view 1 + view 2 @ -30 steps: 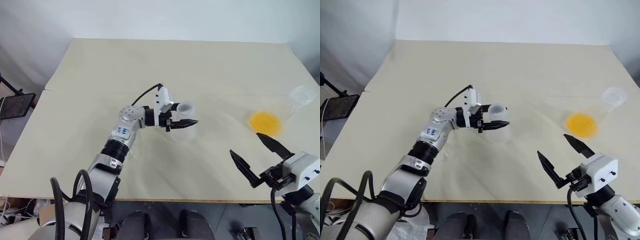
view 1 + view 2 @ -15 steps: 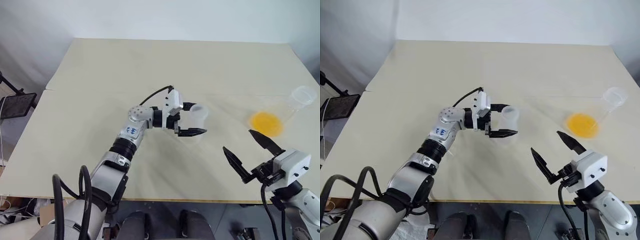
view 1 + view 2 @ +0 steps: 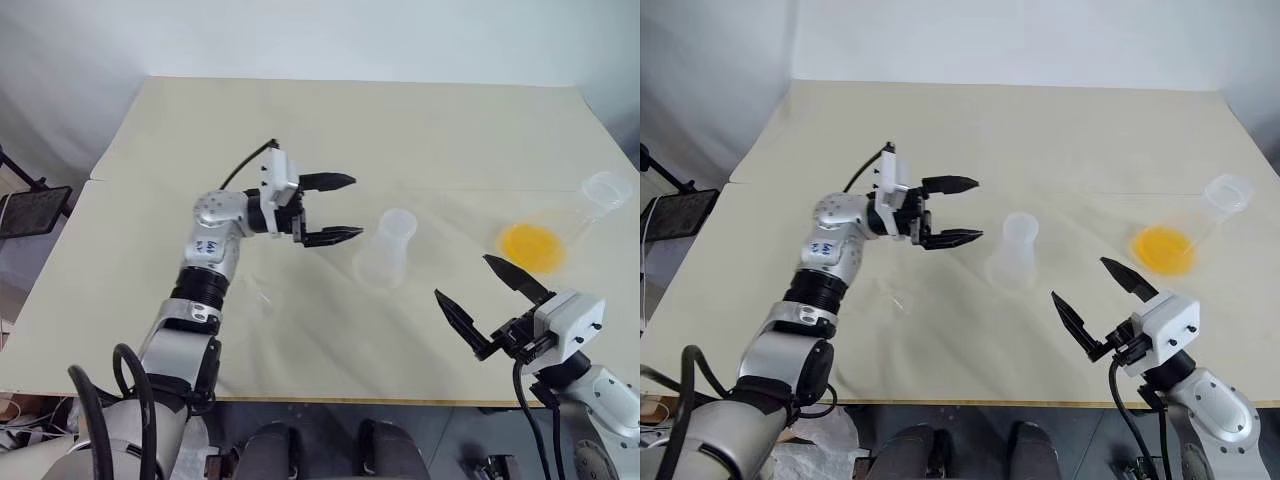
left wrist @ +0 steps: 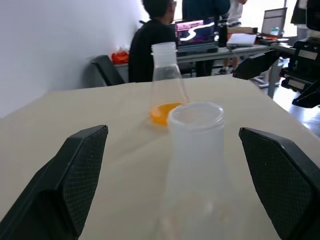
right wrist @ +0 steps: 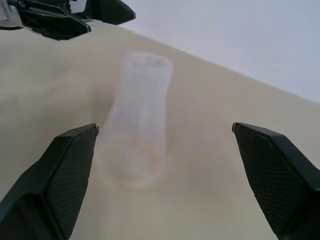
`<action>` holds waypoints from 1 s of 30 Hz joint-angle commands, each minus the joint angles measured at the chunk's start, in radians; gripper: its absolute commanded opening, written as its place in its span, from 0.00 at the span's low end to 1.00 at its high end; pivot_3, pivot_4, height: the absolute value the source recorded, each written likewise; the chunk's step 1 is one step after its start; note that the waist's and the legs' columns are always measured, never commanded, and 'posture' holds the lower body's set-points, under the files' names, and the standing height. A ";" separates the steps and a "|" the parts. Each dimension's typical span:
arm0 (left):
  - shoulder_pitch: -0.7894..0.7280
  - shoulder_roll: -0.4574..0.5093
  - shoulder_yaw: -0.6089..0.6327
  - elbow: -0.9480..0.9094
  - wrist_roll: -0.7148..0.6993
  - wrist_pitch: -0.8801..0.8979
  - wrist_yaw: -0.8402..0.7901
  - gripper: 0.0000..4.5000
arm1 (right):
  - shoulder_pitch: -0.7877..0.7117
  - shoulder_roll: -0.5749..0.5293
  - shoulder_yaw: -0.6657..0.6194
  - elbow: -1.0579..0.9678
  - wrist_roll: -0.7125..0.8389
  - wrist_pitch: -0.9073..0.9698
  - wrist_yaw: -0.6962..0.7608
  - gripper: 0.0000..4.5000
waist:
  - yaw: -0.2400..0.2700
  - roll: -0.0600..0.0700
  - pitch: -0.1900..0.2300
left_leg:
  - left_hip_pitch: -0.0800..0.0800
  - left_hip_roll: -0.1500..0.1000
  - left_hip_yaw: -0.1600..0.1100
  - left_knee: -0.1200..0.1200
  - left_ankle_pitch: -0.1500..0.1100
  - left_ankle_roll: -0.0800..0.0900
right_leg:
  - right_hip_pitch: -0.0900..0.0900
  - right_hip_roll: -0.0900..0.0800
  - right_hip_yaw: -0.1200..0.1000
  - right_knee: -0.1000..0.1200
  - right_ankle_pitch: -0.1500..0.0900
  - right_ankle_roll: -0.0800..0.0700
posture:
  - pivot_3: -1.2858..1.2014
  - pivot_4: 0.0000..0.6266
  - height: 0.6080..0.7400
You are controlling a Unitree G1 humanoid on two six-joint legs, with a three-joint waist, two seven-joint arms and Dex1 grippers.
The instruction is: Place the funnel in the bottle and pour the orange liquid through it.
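bottle (image 3: 388,248): stood upright on table (image 3: 300,130)
left gripper (image 3: 335,208): opened wide, beside bottle, nothing held
right gripper (image 3: 478,303): opened wide, near bottle, empty

**Bottle upright, liquid waiting**

The bottle (image 3: 387,247) — clear, cone-shaped and empty — stands upright on the table near its middle. The orange liquid (image 3: 529,245) pools in the bottom of a clear flask (image 3: 590,205) well off to the right. The funnel (image 3: 258,297) — a faint clear shape — sits left of the bottle.

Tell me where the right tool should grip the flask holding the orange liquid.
Grip the flask at its narrow neck just below the rim, coming level from the robot's near side. It stands upright with its wide base holding the orange liquid; the open right tool probably spans the neck more easily.
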 commanded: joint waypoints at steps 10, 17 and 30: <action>0.607 0.339 0.328 -0.566 -0.108 0.233 0.190 0.99 | -0.245 -0.148 0.180 0.059 0.134 0.093 0.253 1.00 | -0.036 0.000 0.000 | 0.000 0.003 -0.005 -0.001 0.000 0.000 | 0.000 -0.002 -0.003 0.004 0.000 0.000 | 0.52 0.24 1.00; 1.063 0.364 0.553 -0.818 -0.153 0.294 0.284 0.99 | -0.339 -0.186 0.265 0.143 0.107 0.049 0.395 1.00 | -0.021 -0.002 0.000 | 0.000 0.003 -0.010 0.001 -0.001 0.000 | 0.003 -0.005 -0.003 0.003 0.000 0.000 | 0.52 0.24 1.00; 1.354 0.284 0.585 -1.031 -0.218 0.344 0.364 0.99 | -0.388 -0.159 0.309 0.220 0.095 0.038 0.450 1.00 | -0.024 -0.002 0.000 | 0.001 0.002 -0.010 0.000 -0.002 -0.001 | 0.003 -0.007 -0.002 0.002 0.000 -0.001 | 0.52 0.24 1.00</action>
